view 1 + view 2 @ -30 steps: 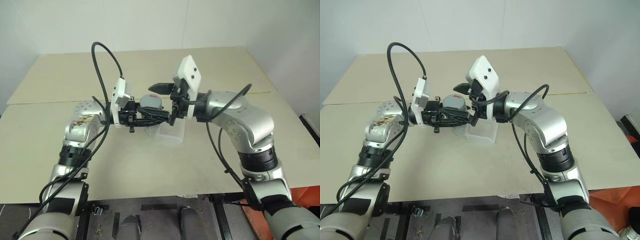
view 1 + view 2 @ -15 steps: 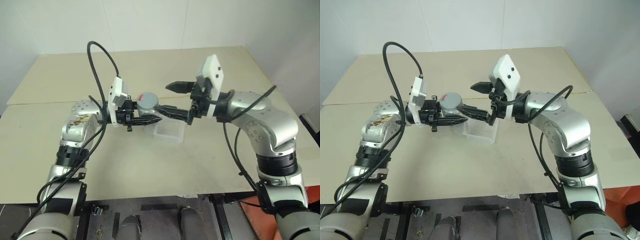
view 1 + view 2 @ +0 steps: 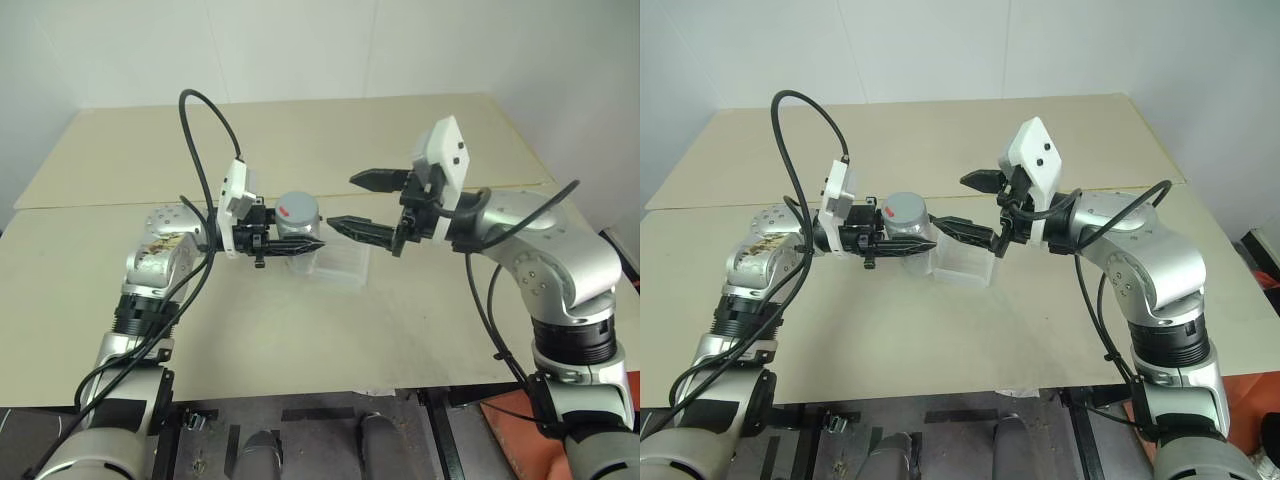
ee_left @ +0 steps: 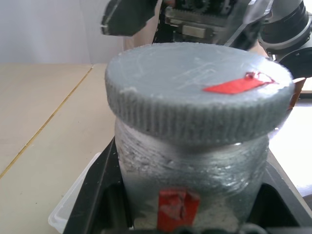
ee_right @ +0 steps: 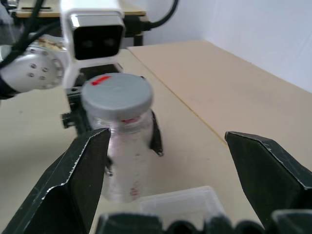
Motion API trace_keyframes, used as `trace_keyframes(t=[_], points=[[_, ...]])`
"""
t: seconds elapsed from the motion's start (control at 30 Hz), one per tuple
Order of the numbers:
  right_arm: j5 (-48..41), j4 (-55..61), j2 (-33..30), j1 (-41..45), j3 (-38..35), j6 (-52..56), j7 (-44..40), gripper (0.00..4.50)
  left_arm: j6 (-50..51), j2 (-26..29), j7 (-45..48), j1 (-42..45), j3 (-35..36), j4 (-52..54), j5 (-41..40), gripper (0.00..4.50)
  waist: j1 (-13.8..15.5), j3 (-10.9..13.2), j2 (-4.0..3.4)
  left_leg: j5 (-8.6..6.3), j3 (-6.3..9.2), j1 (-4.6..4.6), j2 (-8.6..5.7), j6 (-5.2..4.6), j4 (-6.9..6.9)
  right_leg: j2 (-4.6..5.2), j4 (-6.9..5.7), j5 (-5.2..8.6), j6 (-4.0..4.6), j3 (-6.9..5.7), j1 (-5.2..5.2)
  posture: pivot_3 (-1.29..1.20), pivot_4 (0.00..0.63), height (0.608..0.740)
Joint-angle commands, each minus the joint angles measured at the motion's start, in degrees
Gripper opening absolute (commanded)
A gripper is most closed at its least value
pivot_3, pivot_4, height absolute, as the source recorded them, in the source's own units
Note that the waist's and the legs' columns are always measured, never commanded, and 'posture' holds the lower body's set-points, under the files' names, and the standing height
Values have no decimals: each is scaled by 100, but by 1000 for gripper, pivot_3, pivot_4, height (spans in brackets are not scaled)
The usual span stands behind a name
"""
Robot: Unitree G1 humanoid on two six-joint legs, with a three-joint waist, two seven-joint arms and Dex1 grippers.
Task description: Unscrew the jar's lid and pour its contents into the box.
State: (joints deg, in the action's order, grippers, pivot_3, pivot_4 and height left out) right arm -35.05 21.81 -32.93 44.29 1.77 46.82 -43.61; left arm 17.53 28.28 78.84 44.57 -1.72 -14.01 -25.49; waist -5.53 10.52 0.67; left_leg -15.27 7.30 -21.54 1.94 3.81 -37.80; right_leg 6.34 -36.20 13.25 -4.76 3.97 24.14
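Observation:
My left gripper [image 3: 303, 243] is shut on the clear jar [image 3: 297, 228] and holds it upright above the table. The grey lid [image 3: 297, 208] with its red mark sits on the jar. In the left wrist view the lid [image 4: 195, 92] is close up, with the jar's scuffed wall [image 4: 195, 170] below it. My right gripper [image 3: 342, 201] stands open a short way right of the lid, touching nothing. The clear box [image 3: 342, 262] lies on the table under and just right of the jar. I cannot make out the contents through the wall.
The tan table [image 3: 300, 340] has a seam running across it behind the arms, and its front edge is near me. An orange object [image 3: 500, 415] sits below the table's front right corner.
My right gripper, which was open around the lid, has drawn back to the right and now stands clear of it. The left gripper still holds the jar.

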Motion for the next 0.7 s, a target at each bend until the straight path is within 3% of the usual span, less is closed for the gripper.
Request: trace_keyframes(t=[0.03, 0.7], points=[[-259, 390, 108, 204, -115, 114, 115, 4393, -75, -28, 1, 77, 27, 117, -75, 1969, 0, 0, 0, 0, 1, 0, 0, 0, 0, 0, 0, 0, 0, 0, 0, 0, 150, 740], [201, -205, 819, 780, 777, 164, 468, 4393, -87, -74, -58, 87, 41, 192, -65, 1969, -4, 0, 0, 0, 2, 0, 0, 0, 0, 0, -3, 0, 0, 0, 1, 0, 150, 740]])
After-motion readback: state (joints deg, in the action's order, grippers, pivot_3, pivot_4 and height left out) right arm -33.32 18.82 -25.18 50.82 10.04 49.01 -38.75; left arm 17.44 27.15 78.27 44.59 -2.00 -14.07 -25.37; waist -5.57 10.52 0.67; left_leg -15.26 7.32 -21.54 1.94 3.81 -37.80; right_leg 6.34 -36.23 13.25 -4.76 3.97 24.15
